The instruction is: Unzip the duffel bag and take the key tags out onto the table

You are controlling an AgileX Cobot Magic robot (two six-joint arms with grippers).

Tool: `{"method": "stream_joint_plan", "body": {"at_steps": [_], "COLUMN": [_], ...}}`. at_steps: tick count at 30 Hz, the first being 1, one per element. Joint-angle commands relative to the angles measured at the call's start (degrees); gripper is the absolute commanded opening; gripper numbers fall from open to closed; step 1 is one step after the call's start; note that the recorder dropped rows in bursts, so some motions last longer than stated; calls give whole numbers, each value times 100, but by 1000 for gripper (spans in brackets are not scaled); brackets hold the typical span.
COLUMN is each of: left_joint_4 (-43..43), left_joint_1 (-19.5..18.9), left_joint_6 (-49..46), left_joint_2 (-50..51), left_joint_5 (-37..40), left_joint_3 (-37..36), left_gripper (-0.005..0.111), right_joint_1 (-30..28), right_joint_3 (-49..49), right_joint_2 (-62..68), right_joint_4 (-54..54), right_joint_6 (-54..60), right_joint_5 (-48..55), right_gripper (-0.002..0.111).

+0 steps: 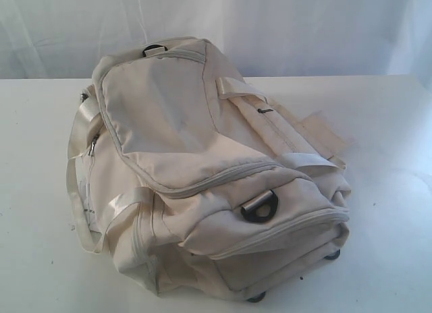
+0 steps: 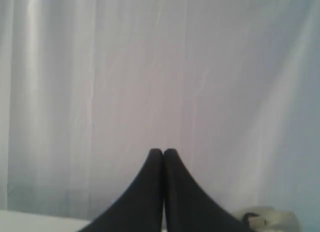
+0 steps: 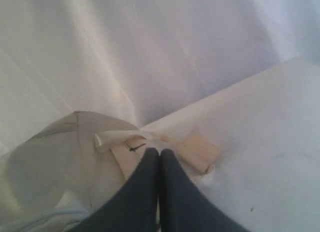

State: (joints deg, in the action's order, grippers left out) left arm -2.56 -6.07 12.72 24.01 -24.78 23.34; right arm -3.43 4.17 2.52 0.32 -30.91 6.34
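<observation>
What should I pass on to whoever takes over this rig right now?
Left gripper: shut, empty, facing the backdrop, clear of the duffel bag.
Right gripper: shut, empty, near the bag's strapped end.
Bag lies on the table with its top zipper closed. Key tags not in sight.
Done: nothing yet.
Left: unzip the bag, take the tags out onto the table.
</observation>
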Motion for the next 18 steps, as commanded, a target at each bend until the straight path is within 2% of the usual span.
{"method": "stream_joint_plan", "body": {"at_steps": [1,2,3,4,5,6,7,8,9,10,11,13,18], "left_joint_4": [635,768,768,604,-12,-492,-1315,-1645,-1973,-1984,-1984,-1984,-2291], "left_joint_1": [-23,3,13,13,13,13,-1,2,2,2,2,2,2], "left_joint_6": [-100,-120,-184,-644,-1734,-2440,-3547,-3955,-4296,-4308,-4308,-4293,-4296], "left_joint_2": [1733,2467,2811,3451,4012,4336,4963,5326,6048,6401,6978,7505,8772], "left_joint_5": [1980,2922,3315,4085,4960,5505,6560,7120,8094,8453,8848,9093,9475], "left_joint_3": [1607,2339,2613,3387,4066,4463,5185,5588,6312,6706,7459,8102,9760], "left_gripper": [0,0,0,0,0,0,0,0,0,0,0,0,0], "right_joint_1": [59,59,59,59,59,59,59,59,59,59,59,59,59], "right_joint_3": [494,706,783,977,1154,1249,1449,1553,1742,1847,2024,2201,2561], "right_joint_2": [477,725,830,1111,1407,1549,1802,1949,2226,2387,2716,3047,3716], "right_joint_4": [-32,-32,4,27,111,232,635,939,1526,1830,2330,2614,2784], "right_joint_6": [122,182,257,270,389,627,1220,1578,2229,2609,3267,3702,3913], "right_joint_5": [753,1073,1167,1457,1727,1813,1934,1991,2143,2262,2497,2730,3198], "right_gripper": [0,0,0,0,0,0,0,0,0,0,0,0,1]}}
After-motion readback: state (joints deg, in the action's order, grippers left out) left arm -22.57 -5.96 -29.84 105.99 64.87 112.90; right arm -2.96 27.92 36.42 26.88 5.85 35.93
